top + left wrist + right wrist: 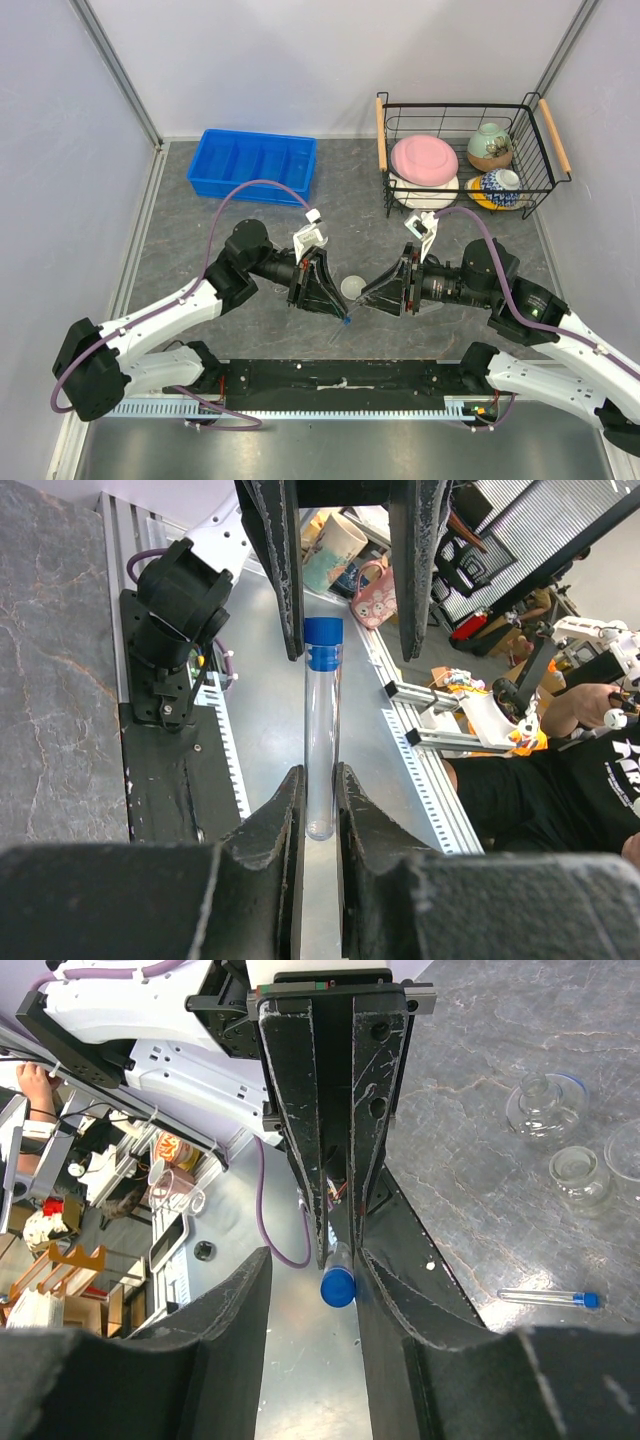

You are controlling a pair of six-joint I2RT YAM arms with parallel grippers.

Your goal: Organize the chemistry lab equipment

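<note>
Grey stone table (250, 220); clear blue-capped tube (321, 740) pinched by left fingers (270, 820).

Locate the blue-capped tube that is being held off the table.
In the top view it sits at the centre front of the table. The blue-capped tube is clamped in the left gripper, its cap pointing toward the right gripper, whose fingers are open.

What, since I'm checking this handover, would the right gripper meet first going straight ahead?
The blue-capped tube, its cap lying inside the open right gripper; behind it the left gripper, shut on that tube. How near is unclear.
</note>
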